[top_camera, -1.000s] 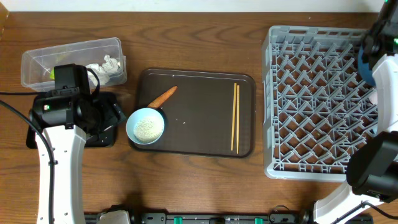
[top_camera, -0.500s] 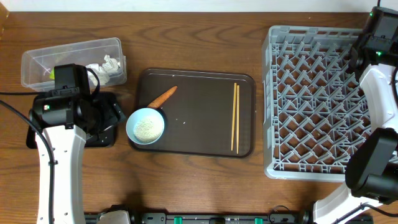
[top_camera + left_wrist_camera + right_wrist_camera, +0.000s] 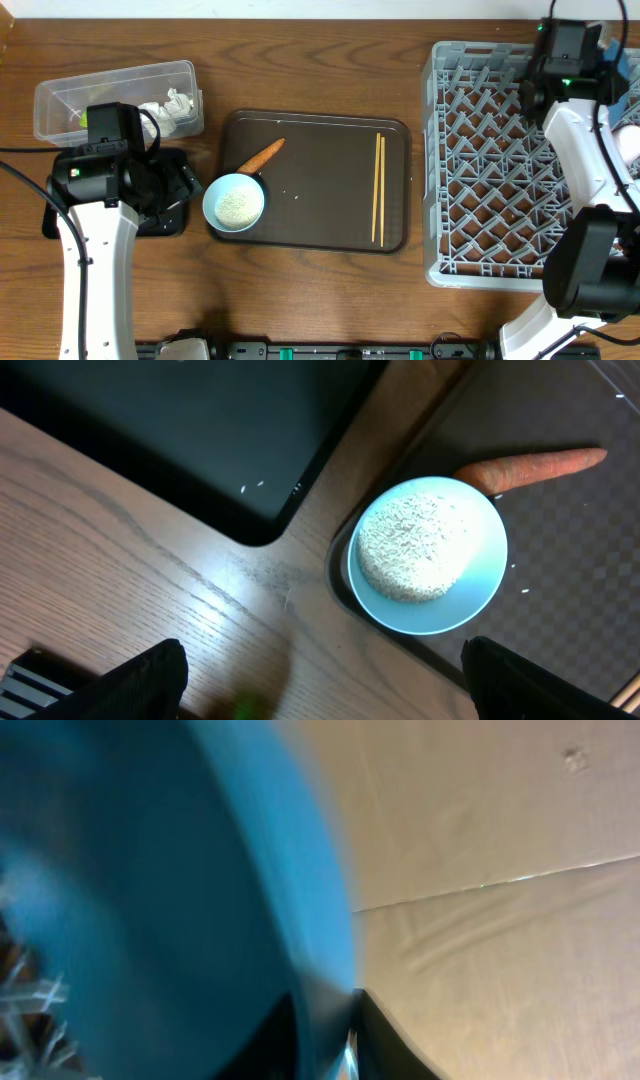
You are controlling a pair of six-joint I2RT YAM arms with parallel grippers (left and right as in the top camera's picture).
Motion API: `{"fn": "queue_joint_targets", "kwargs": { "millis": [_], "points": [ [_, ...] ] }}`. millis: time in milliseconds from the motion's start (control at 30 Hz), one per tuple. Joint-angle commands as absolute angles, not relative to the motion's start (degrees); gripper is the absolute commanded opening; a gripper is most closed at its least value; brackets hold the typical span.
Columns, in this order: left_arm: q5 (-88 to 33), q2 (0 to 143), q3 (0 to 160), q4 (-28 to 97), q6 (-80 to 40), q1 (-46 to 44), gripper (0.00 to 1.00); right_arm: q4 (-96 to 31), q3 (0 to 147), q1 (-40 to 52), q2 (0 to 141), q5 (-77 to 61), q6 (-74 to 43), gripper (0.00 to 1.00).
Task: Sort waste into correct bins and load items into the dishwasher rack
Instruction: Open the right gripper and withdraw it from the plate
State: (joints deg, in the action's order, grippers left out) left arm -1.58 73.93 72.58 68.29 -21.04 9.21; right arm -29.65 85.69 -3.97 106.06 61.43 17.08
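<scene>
At the far right corner of the grey dishwasher rack, the right gripper has a dark finger on either side of the large dark-blue dish, whose rim runs up between them. The wrist view is too blurred to tell whether they pinch the rim or stand just off it. Across the table, the left gripper hangs with its fingers spread wide and nothing between them, above bare wood just beside the small pale-teal bowl. That bowl, holding a mound of rice, sits at the near left corner of the brown serving tray, with the orange carrot piece against its far side. A few loose white rice grains lie on the shallow black tray. The wooden chopsticks lie side by side near the serving tray's right edge, and crumpled white paper sits in the clear plastic tub.
</scene>
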Motion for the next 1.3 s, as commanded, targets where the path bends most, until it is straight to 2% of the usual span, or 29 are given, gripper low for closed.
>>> {"fn": "queue_joint_targets", "kwargs": {
  "millis": [0,33,67,100,333,567,1100,1200,1267],
  "points": [
    [-1.9,74.1,72.9,68.3,-21.5,9.4,0.9,-34.1,84.7,-3.9,105.6,58.7,7.3,0.3],
    [-1.9,74.1,72.9,68.3,-21.5,9.4,0.9,-35.9,84.7,-3.9,105.6,57.6,5.9,0.33],
    [-1.9,74.1,72.9,68.3,-21.5,9.4,0.9,-37.7,84.7,-3.9,105.6,55.7,5.3,0.41],
    [-1.9,74.1,72.9,68.3,-21.5,9.4,0.9,-39.6,84.7,-4.0,105.6,52.7,5.2,0.64],
    [-1.9,74.1,72.9,68.3,-21.5,9.4,0.9,-45.2,84.7,-3.9,105.5,42.9,2.9,0.98],
    [-1.9,74.1,72.9,68.3,-21.5,9.4,0.9,-48.5,84.7,-2.6,103.9,43.0,2.2,0.99],
    [-1.9,74.1,72.9,68.8,-21.5,9.4,0.9,-49.3,84.7,-3.7,89.1,41.5,1.3,0.99],
    [-1.9,74.1,72.9,68.7,-21.5,9.4,0.9,-50.7,84.7,-3.7,87.5,35.5,1.3,0.99],
    [-1.9,74.1,72.9,68.7,-21.5,9.4,0.9,-51.8,84.7,-3.6,86.5,25.8,1.3,0.99]
  ]
}}
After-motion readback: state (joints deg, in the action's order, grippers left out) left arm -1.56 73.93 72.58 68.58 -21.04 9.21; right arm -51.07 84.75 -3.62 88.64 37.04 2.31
